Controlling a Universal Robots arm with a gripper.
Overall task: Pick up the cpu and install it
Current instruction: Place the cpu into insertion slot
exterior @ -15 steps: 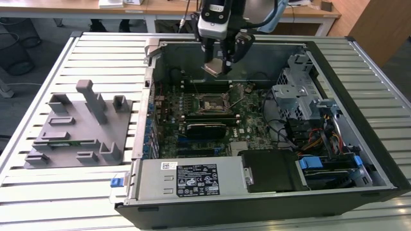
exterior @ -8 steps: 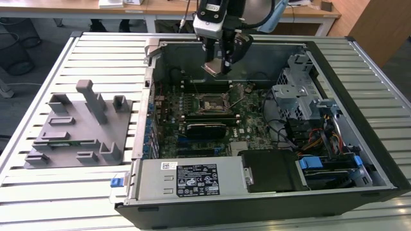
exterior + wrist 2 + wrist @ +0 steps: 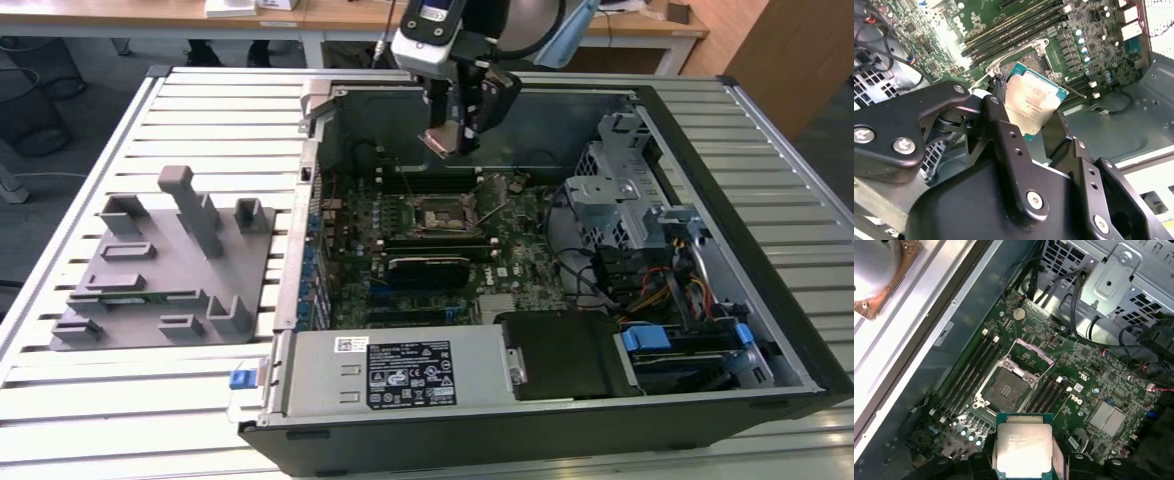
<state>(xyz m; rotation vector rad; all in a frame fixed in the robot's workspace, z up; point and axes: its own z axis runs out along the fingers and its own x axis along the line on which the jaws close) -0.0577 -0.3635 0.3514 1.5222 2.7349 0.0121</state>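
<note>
Working remotely, I pinch the small, flat, square, silver-topped, green-edged cpu (image 3: 1036,100) by opposite edges in my black claw (image 3: 1028,104), above the open metal-framed socket (image 3: 1004,388) on the green motherboard (image 3: 1086,367), presumably sparing its underside contacts.

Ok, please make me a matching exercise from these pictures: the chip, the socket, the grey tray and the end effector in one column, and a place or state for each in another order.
1 chip
2 socket
3 grey tray
4 end effector

A empty, on the board
B on the table, beside the computer case
C shut on the chip
D held in the air above the board

Pairs: 1-D, 2-A, 3-B, 4-C.
</note>
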